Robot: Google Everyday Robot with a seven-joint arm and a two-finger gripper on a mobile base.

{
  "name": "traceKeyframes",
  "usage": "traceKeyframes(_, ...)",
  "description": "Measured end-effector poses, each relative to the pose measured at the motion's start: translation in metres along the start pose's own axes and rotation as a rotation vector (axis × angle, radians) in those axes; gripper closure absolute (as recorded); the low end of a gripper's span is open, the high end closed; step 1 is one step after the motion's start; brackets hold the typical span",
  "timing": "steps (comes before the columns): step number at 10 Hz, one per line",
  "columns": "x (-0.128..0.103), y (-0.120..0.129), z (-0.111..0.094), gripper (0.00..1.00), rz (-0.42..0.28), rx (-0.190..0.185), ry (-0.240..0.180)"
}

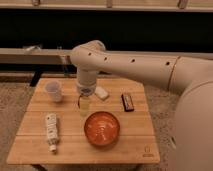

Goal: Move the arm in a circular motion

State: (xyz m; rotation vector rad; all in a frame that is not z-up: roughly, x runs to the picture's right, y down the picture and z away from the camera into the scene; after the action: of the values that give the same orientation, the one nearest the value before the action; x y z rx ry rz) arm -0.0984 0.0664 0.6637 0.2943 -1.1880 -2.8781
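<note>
The cream-white arm point(135, 67) reaches in from the right as thick rounded segments with small dark holes. It bends at an elbow point(89, 54) and points down over the wooden table point(75, 150). Its pale gripper point(85, 104) hangs well above the table's middle, behind the orange bowl point(102, 128) and between the white cup point(54, 91) and a small white object point(102, 93). Nothing shows in the gripper. A small red thing seen beside it earlier is now mostly hidden behind it.
A white bottle point(51, 131) lies at the table's front left. A dark bar point(128, 102) lies at the right. A dark wall with a pale ledge point(30, 55) runs behind the table. The floor around is speckled carpet.
</note>
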Motion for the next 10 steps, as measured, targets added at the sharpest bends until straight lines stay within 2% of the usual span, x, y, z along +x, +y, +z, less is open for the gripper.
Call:
traceKeyframes(4, 0.001, 0.0, 0.0, 0.2, -0.002, -0.001, 0.0)
traceKeyframes(6, 0.011, -0.002, -0.002, 0.2, -0.037, -0.011, 0.0)
traceKeyframes(8, 0.035, -0.021, -0.009, 0.2, -0.105, -0.026, 0.003)
traceKeyframes(10, 0.057, -0.064, -0.016, 0.2, -0.171, -0.038, 0.012)
